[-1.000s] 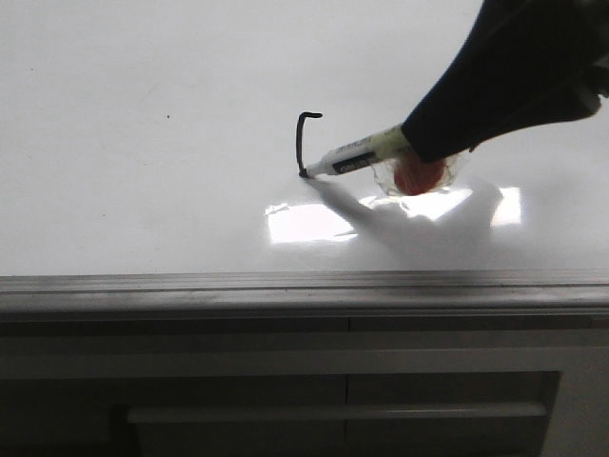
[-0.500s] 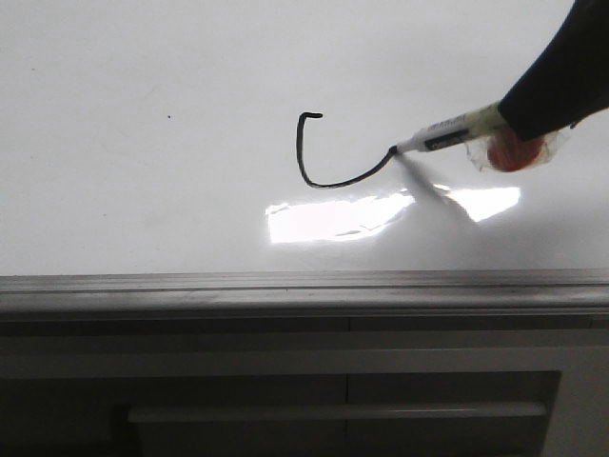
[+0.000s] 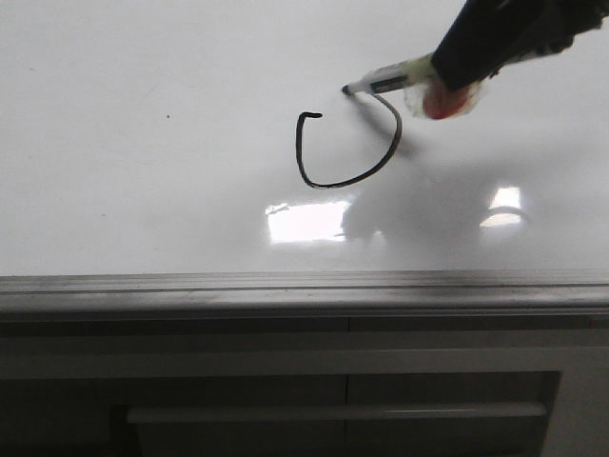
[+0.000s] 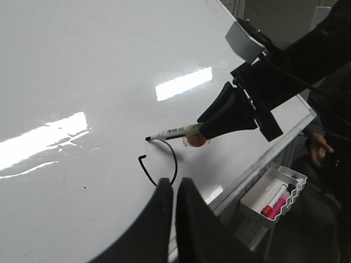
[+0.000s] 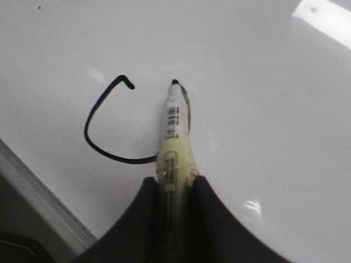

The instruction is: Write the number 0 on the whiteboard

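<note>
The whiteboard (image 3: pixel 143 200) is glossy white with a grey rim (image 3: pixel 285 284). The number 0 (image 3: pixel 328 185) is a thin black curve with a hooked end at the top left. It runs down, round the bottom and up the right side to the pen tip, and is open at the top. My right gripper (image 3: pixel 445 69) is shut on a marker pen (image 3: pixel 392 76) whose tip touches the board. The right wrist view shows the gripper (image 5: pixel 175 183), the pen (image 5: pixel 174 118) and the curve (image 5: pixel 90 118). My left gripper (image 4: pixel 174 187) is shut and empty, held well back from the board.
A dark grey cabinet front with a long handle (image 3: pixel 333 414) lies below the board's rim. A white tray (image 4: pixel 258 205) holding red and pink markers hangs at the board's edge. A person's hand (image 4: pixel 318 149) shows beyond it. Bright glare (image 3: pixel 304 221) lies under the curve.
My right gripper has moved the pen from the bottom left across, then up and back left, drawing the bottom and right side of the curve.
</note>
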{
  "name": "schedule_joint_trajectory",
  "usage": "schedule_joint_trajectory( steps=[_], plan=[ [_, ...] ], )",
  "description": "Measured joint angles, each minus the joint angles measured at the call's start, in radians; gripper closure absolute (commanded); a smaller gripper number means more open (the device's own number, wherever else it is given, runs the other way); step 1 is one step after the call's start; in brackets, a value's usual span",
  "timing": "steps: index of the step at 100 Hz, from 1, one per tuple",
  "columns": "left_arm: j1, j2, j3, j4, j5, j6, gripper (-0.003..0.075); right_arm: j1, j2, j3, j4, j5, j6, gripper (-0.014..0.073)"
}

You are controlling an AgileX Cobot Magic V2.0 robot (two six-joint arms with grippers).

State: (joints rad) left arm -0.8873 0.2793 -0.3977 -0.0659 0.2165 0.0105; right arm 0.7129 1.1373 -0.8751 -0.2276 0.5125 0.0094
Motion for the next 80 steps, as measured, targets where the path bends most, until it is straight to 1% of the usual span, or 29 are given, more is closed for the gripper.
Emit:
schedule_joint_trajectory(
  steps=[19, 40, 58, 66, 70, 73, 80],
  plan=[
    [0.000, 0.000, 0.000, 0.000, 0.000, 0.000, 0.0740, 0.075, 0.062, 0.000, 0.000, -0.001, 0.002, 0.0640],
    [0.000, 0.000, 0.000, 0.000, 0.000, 0.000, 0.0740, 0.082, 0.077, 0.000, 0.000, -0.001, 0.002, 0.0640],
    [0.000, 0.000, 0.000, 0.000, 0.000, 0.000, 0.0740, 0.112, 0.000, -0.030, -0.002, 0.016, 0.002, 0.0640],
    [0.000, 0.000, 0.000, 0.000, 0.000, 0.000, 0.0735, 0.138, -0.065, -0.062, -0.002, -0.010, 0.002, 0.0641],
    [0.000, 0.000, 0.000, 0.000, 0.000, 0.000, 0.0709, 0.151, -0.100, -0.073, -0.002, -0.031, 0.002, 0.0642],
    [0.000, 0.000, 0.000, 0.000, 0.002, 0.000, 0.0673, 0.162, -0.121, -0.079, -0.002, -0.043, 0.002, 0.0642],
    [0.000, 0.003, -0.024, 0.000, 0.043, 0.011, 0.0520, 0.186, -0.158, -0.088, -0.002, -0.050, 0.002, 0.0642]
  ],
)
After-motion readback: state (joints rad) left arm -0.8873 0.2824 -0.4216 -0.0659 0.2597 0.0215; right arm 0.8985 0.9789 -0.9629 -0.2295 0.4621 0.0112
